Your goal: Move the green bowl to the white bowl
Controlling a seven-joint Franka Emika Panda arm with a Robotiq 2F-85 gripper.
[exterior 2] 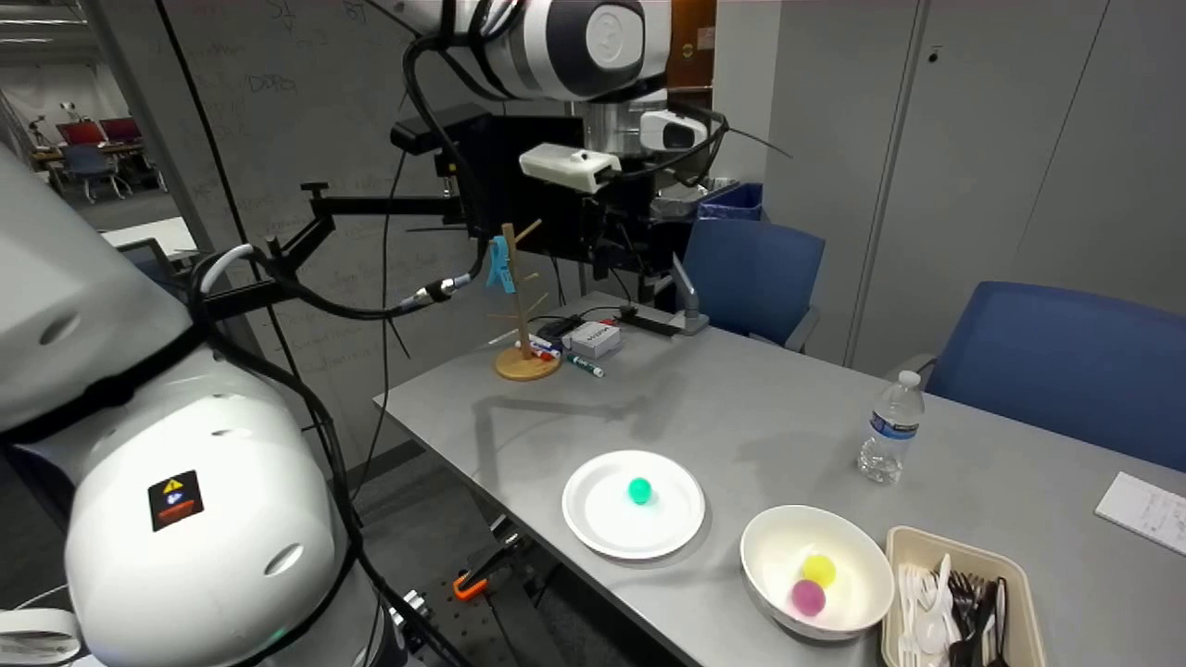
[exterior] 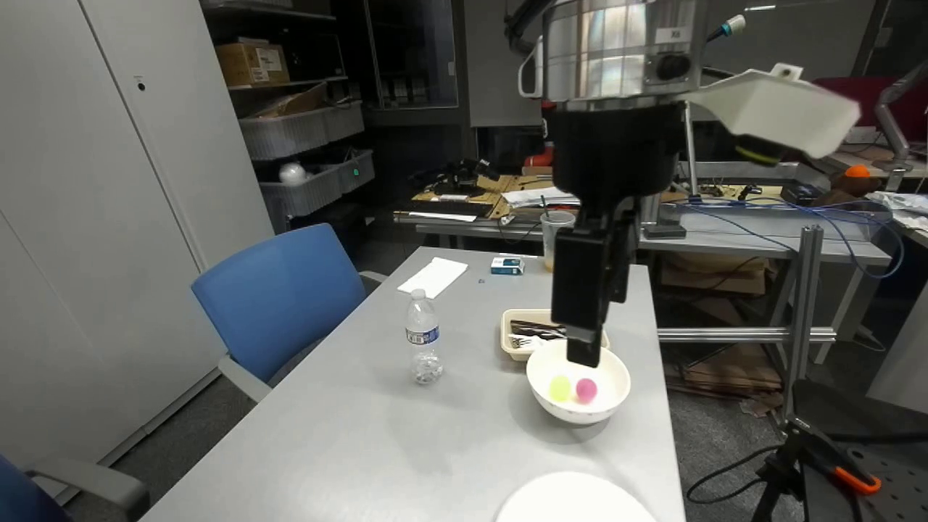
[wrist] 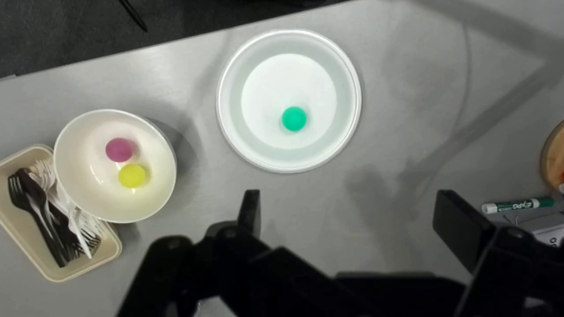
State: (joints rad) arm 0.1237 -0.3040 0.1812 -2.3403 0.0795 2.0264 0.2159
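The green bowl (exterior 2: 639,491) looks like a small bright green ball. It rests on a flat white plate, and also shows in the wrist view (wrist: 294,119). The white bowl (exterior 2: 774,579) is round and deep and stands beside the plate. It also shows in an exterior view (exterior: 573,412) and in the wrist view (wrist: 83,193). A pink ball (wrist: 119,149) and a yellow ball (wrist: 132,176) lie in it. My gripper (wrist: 348,202) is open and empty, high above the table. In the wrist view its fingers are below the plate. An exterior view shows the gripper dark (exterior: 591,319).
The white plate (wrist: 233,141) lies near the table edge. A cutlery tray (exterior 2: 1024,593) touches or nearly touches the white bowl. A water bottle (exterior 2: 891,431) stands across the table. A wooden stand (exterior 2: 525,364), markers and a small box (exterior 2: 593,340) are at the far end.
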